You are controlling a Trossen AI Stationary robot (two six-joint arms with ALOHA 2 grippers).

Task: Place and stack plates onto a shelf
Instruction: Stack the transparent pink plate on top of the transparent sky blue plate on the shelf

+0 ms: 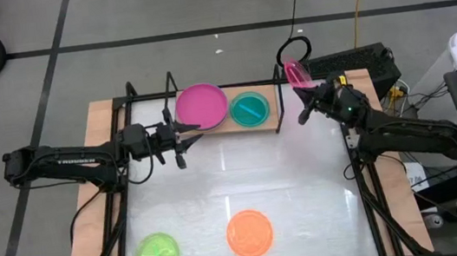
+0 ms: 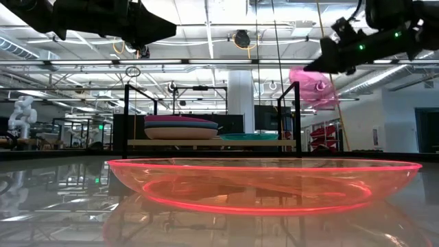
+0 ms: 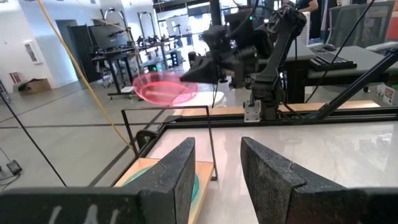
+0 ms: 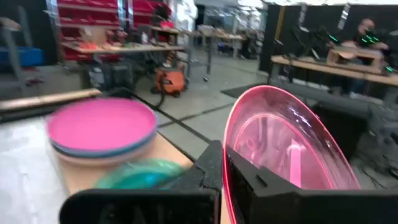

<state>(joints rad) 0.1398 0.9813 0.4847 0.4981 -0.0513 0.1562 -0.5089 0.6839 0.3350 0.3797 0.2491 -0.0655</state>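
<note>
My right gripper (image 1: 304, 94) is shut on a translucent pink plate (image 1: 294, 72), raised just past the shelf's right black upright (image 1: 278, 96). The light-wood shelf (image 1: 222, 129) carries a stack topped by a magenta plate (image 1: 201, 105) and, to its right, a cyan plate (image 1: 250, 108). My left gripper (image 1: 179, 139) hovers open at the shelf's near edge, below the magenta stack, touching nothing. An orange plate (image 1: 249, 233) and a lime green plate (image 1: 157, 255) lie flat on the white tabletop near its front edge. My right gripper pinches the pink plate's rim (image 4: 226, 163) between its two fingers, one on the hollow inner side and one on the outer side. The fingers come from the table's right, roughly level. The plate is lifted clear and stands steeply tilted, almost on edge (image 2: 314, 86).
The shelf's thin black uprights (image 1: 131, 105) stand at both ends of the board. In the low view the orange plate (image 2: 264, 185) fills the foreground. Open white tabletop (image 1: 243, 174) lies between the shelf and the two front plates. A cable (image 1: 299, 45) hangs behind the shelf.
</note>
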